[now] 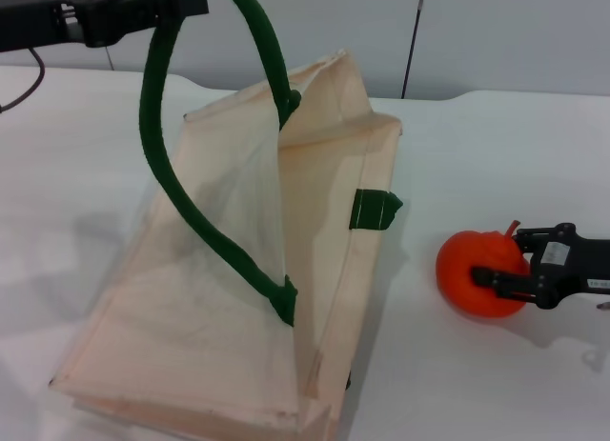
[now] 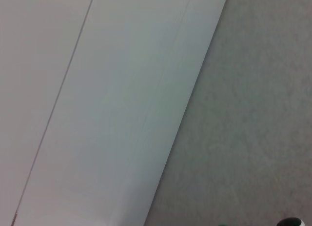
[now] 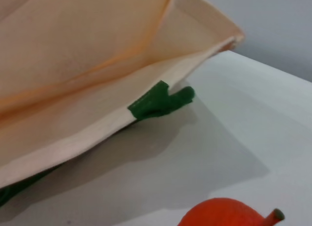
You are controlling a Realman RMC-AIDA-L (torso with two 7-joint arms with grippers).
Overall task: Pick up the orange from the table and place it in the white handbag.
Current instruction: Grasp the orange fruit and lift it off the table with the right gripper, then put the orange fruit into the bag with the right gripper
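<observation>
The orange (image 1: 479, 272) rests on the white table (image 1: 477, 155), to the right of the white handbag (image 1: 229, 308). My right gripper (image 1: 505, 262) reaches in from the right, level with the table, and its fingers (image 1: 498, 281) are closing on the orange's right side. The right wrist view shows the top of the orange and its stem (image 3: 229, 214) and the bag's green side tab (image 3: 158, 101). My left gripper (image 1: 186, 1) is at the top left, shut on one dark green handle (image 1: 157, 108), which it holds up so the bag's mouth gapes.
The bag lies tilted across the table's middle, with its green tab (image 1: 374, 210) facing the orange. The table's far edge meets a grey wall (image 1: 496, 31). The left wrist view shows only wall and floor (image 2: 243, 113).
</observation>
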